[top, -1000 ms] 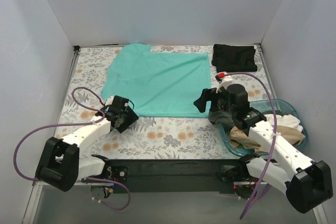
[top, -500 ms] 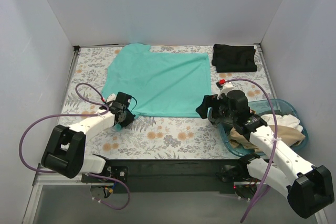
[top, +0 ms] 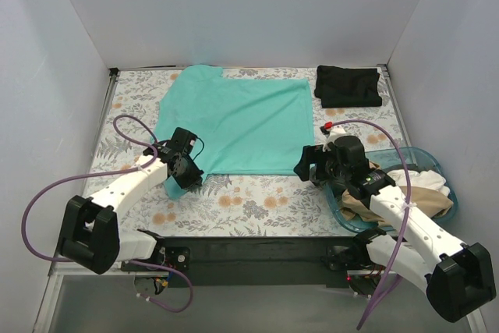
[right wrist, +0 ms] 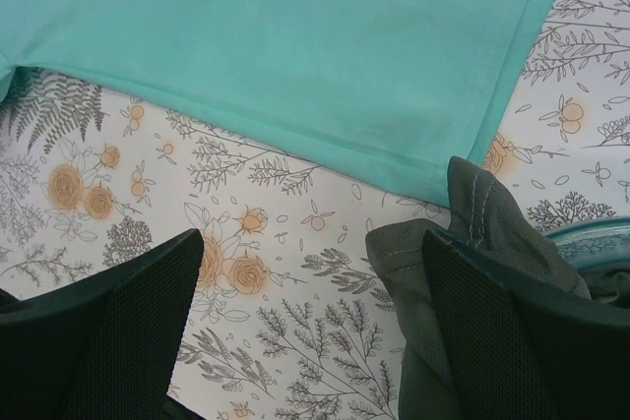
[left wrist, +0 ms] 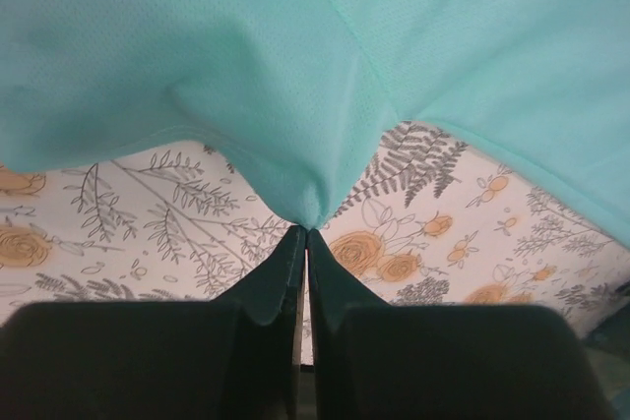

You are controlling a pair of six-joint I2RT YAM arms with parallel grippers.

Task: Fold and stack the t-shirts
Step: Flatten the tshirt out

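A bright teal t-shirt (top: 234, 118) lies spread flat across the middle of the floral tablecloth. My left gripper (top: 189, 175) is at its near left corner. In the left wrist view that gripper (left wrist: 307, 231) is shut on a pinch of the teal cloth (left wrist: 295, 66), which rises off the table in a peak. My right gripper (top: 312, 163) hovers open by the shirt's near right corner (right wrist: 433, 179). Nothing sits between its fingers (right wrist: 108, 331). A dark grey t-shirt (right wrist: 433, 272) hangs against the right finger. A folded black t-shirt (top: 348, 86) lies at the back right.
A translucent blue basket (top: 405, 151) stands at the near right, holding a tan shirt (top: 425, 200) and a white one (top: 425, 179). Its rim (right wrist: 600, 233) shows in the right wrist view. White walls enclose the table on three sides.
My left gripper has moved in to the teal shirt's near left corner and shut on it. The right gripper has drifted slightly nearer, still open.
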